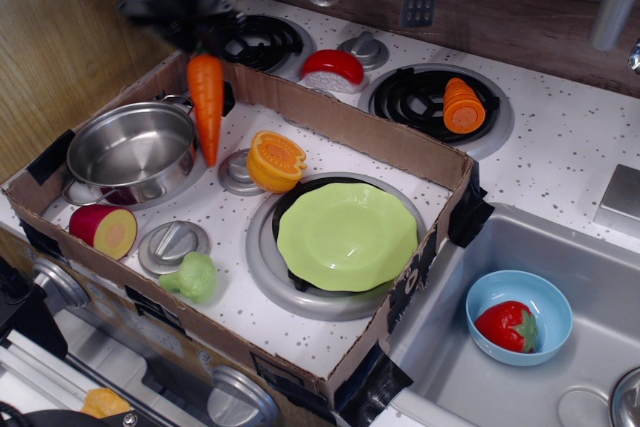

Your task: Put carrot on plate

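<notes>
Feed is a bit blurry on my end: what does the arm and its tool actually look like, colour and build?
The tool and the arm behind it are matte black, chunky and angular with rounded joint housings. The view is motion-blurred, so no markings, labels or cables can be made out.

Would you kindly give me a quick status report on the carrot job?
Gripper blurred at the carrot's green top, appears shut on it. Carrot hanging point down beside the steel pot. Plate bare; halved orange fruit sits between.
</notes>
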